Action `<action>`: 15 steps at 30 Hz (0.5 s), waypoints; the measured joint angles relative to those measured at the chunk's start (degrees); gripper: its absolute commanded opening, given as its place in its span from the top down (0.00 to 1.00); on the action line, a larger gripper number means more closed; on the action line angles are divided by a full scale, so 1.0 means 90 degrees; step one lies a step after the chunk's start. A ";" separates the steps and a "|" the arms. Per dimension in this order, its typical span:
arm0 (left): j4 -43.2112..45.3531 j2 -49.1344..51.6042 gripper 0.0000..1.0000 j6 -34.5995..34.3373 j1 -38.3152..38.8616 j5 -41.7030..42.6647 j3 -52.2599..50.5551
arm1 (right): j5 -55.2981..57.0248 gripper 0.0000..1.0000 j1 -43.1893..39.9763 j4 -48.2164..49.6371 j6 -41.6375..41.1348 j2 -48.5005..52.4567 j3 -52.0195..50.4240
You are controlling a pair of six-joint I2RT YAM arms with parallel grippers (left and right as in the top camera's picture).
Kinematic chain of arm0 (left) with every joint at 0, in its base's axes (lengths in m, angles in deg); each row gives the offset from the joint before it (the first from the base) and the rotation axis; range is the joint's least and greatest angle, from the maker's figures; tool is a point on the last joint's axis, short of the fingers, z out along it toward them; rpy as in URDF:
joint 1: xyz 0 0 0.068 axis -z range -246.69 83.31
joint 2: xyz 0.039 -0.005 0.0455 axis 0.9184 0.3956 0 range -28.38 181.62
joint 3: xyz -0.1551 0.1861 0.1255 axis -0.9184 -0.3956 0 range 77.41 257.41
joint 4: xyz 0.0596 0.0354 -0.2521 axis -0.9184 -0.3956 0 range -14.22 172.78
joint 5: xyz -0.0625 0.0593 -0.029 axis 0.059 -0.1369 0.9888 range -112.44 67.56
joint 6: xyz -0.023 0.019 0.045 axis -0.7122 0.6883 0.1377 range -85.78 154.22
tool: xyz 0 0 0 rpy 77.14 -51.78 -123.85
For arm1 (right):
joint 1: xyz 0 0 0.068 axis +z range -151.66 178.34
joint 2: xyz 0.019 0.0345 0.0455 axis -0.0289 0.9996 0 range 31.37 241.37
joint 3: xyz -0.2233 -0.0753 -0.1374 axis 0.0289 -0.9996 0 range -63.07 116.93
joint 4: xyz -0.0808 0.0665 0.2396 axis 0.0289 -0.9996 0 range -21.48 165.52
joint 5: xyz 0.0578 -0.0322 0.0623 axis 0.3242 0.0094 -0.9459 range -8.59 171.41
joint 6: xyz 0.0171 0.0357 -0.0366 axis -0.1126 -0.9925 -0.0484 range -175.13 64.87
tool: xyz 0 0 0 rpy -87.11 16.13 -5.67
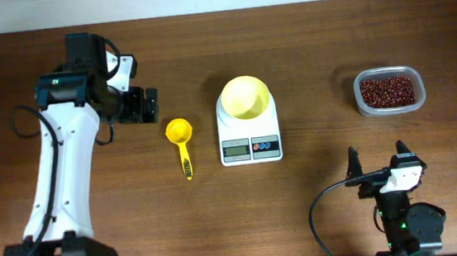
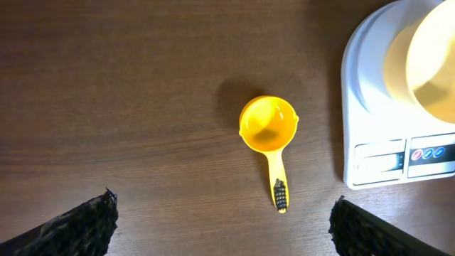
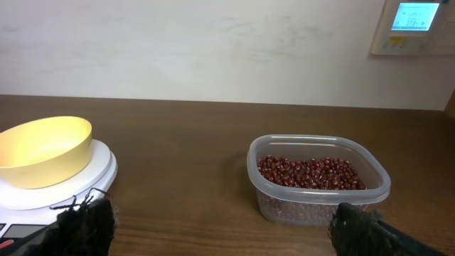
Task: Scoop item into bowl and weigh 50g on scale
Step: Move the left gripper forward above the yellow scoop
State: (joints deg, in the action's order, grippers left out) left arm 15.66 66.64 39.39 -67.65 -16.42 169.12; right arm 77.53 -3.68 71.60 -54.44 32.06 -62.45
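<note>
Over the table point(image 1: 221, 228), the left gripper point(image 1: 145, 106) hangs spread and empty just beside the yellow scoop point(image 1: 180, 136), the scale point(image 1: 251, 148) with the bowl point(image 1: 246, 96) on it lying beyond the scoop, while the right gripper point(image 1: 377, 158), equally spread, has the clear container point(image 1: 358, 100) of beans point(image 1: 388, 91) well ahead of it. From the left wrist, the scoop lies ahead between the two dark fingers point(image 2: 78, 224) (cup end away from them), the scale past the right one. From the right wrist, the beans sit ahead of the right finger point(image 3: 370, 231), the bowl on the scale ahead of the left.
</note>
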 measured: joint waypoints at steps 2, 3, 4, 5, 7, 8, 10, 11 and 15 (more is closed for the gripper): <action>-0.0002 0.0143 0.01 0.0000 0.0000 0.0000 0.0002 | 0.0000 0.01 0.0000 0.0000 0.0005 0.0000 0.0000; 0.0000 0.0223 0.01 0.0000 0.0000 0.0000 0.0002 | 0.0000 0.01 0.0000 0.0000 -0.0002 0.0000 0.0000; -0.0002 0.0270 0.01 0.0000 0.0000 0.0000 0.0002 | 0.0000 0.01 0.0000 0.0000 0.0005 0.0000 0.0000; -0.0002 0.0323 0.01 0.0000 0.0000 0.0000 0.0002 | 0.0000 0.01 0.0000 0.0000 0.0000 0.0000 0.0000; -0.0005 0.0418 0.01 0.0000 0.0000 0.0000 0.0002 | 0.0000 0.01 0.0000 0.0000 0.0000 0.0000 0.0000; -0.0005 0.0466 0.01 0.0000 0.0000 0.0000 0.0002 | 0.0000 0.01 0.0000 0.0000 0.0002 0.0000 0.0000; -0.0005 0.0612 0.01 0.0000 0.0000 0.0000 0.0002 | 0.0000 0.01 0.0000 0.0000 0.0005 0.0000 0.0000; -0.0005 0.0658 0.01 0.0000 0.0000 0.0000 0.0002 | 0.0000 0.01 0.0000 0.0000 0.0002 0.0000 0.0000; -0.0007 0.0950 0.01 0.0000 0.0000 0.0000 0.0002 | 0.0000 0.01 0.0000 0.0000 -0.0002 0.0000 0.0000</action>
State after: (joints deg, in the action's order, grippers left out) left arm 15.60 75.19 39.39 -67.65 -16.42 169.14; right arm 77.53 -3.68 71.60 -54.46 32.06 -62.45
